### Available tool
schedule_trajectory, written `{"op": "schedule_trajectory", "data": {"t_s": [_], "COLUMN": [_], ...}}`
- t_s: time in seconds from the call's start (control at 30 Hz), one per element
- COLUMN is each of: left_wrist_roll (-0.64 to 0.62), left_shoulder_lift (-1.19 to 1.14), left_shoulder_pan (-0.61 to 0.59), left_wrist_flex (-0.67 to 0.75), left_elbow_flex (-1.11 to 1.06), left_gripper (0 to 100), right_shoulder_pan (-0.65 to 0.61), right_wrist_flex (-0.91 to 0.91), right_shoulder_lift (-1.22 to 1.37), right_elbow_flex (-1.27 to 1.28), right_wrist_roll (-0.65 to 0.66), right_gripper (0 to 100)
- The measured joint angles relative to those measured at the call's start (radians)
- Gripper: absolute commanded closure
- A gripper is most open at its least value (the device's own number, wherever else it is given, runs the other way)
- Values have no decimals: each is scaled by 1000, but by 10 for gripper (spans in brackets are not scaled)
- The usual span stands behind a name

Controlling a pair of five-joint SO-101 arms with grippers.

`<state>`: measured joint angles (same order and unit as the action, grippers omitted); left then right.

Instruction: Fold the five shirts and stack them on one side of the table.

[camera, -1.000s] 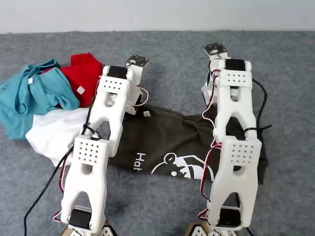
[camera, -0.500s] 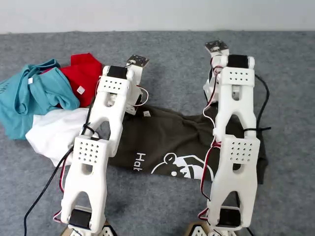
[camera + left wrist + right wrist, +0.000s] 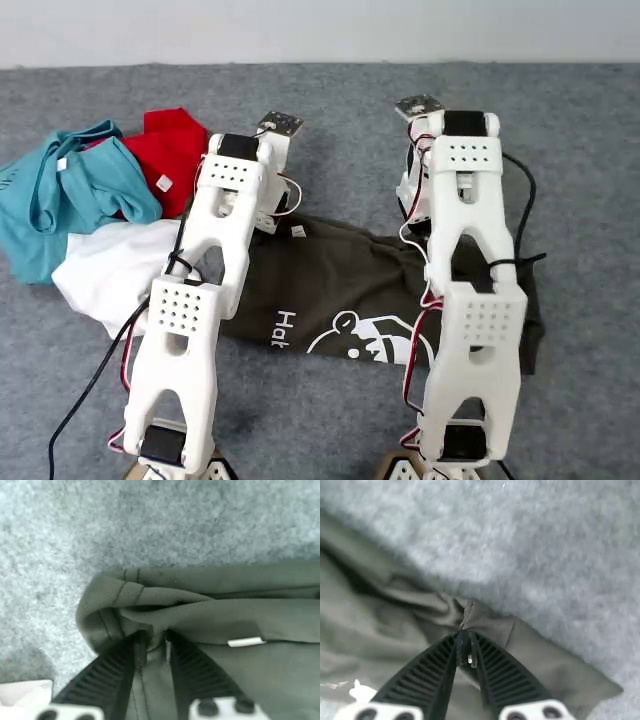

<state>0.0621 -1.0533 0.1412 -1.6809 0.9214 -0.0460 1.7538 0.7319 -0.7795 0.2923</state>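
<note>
We judge the folding barely begun: the dark shirt (image 3: 340, 285) lies across the table (image 3: 580, 150), its far edge pinched by the closed left gripper (image 3: 153, 636) and right gripper (image 3: 465, 639), while the teal shirt (image 3: 70, 190), red shirt (image 3: 175, 150) and white shirt (image 3: 110, 265) lie crumpled beside it. Over the last second the right arm (image 3: 465, 230) has swung inward toward the middle, and the left arm (image 3: 215, 240) has held still.
</note>
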Motion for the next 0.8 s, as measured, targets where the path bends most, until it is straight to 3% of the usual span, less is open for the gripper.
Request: {"op": "schedule_trajectory", "data": {"t_s": [0.27, 0.63, 0.8], "left_wrist_roll": [0, 0, 0], "left_shoulder_lift": [0, 0, 0], "left_shoulder_pan": [0, 0, 0], "left_wrist_flex": [0, 0, 0], "left_elbow_flex": [0, 0, 0], "left_gripper": [917, 917, 917], "right_shoulder_pan": [-3, -26, -58], "right_wrist_flex": [-11, -180, -172], "right_shoulder_lift": [-218, -227, -227], "right_elbow_flex": [316, 565, 566], "right_wrist_roll": [0, -3, -18], "right_gripper": [988, 980, 874]}}
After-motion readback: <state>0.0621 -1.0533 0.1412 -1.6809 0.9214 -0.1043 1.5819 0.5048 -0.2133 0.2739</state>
